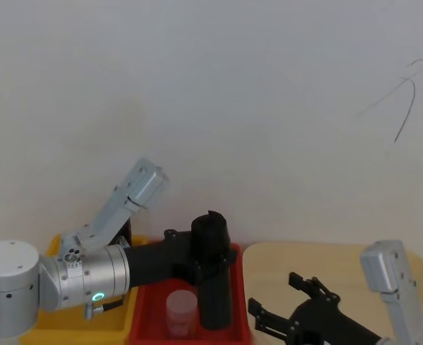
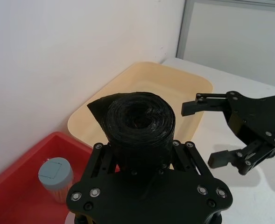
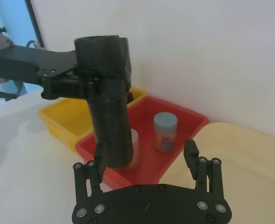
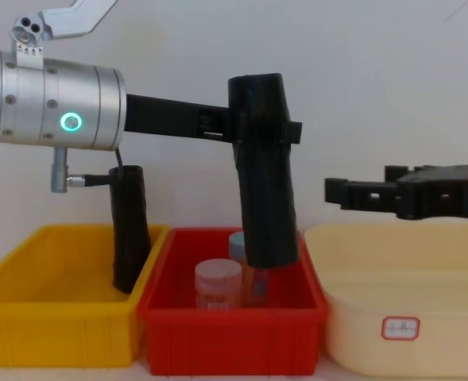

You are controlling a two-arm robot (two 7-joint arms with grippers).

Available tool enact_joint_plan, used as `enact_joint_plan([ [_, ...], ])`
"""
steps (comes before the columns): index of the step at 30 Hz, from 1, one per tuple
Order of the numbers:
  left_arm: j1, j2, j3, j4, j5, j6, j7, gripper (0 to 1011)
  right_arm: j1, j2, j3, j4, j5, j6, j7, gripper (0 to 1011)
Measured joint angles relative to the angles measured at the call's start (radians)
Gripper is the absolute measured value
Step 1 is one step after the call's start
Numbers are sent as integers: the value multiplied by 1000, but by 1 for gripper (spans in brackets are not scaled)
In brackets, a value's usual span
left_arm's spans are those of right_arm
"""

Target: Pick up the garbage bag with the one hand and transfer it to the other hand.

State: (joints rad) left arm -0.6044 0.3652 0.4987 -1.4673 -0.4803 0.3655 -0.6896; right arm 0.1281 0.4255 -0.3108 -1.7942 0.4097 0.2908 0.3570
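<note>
From the head view, we see the left gripper reaching across from the left, clenched on the upper part of the garbage bag roll. The roll stands nearly upright over the red bin, beside a translucent jar. The right gripper hangs over the beige tub, its jaws spread and holding nothing.

The left wrist view looks down on the roll's spiral top, held between both fingers, with the right gripper apart from it.

From the right wrist view, a blue-lidded jar stands in the red bin behind the roll.

In the chest view, the roll's lower end hangs above the bin's front rim; we cannot tell whether it touches the jars. A second black roll leans in the yellow bin.
</note>
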Motion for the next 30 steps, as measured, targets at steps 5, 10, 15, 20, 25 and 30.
enact_joint_plan([
  [5,0,0,1,0,0,0,0,446,24,-11,-15,19,9,5,14,1001],
  [10,-1,-1,2,0,1,0,-1,446,47,-25,-36,42,16,5,27,1001],
  [15,-1,-1,2,0,1,0,-1,446,69,-41,-59,71,22,-2,39,1001],
  [20,-1,-1,3,0,1,0,-1,446,84,-53,-76,92,25,-10,48,1001],
  [25,-1,-1,3,0,1,0,-1,446,103,-65,-96,115,30,-19,60,1001],
  [30,-1,-1,3,0,0,0,-1,446,118,-74,-112,132,32,-24,69,1001],
])
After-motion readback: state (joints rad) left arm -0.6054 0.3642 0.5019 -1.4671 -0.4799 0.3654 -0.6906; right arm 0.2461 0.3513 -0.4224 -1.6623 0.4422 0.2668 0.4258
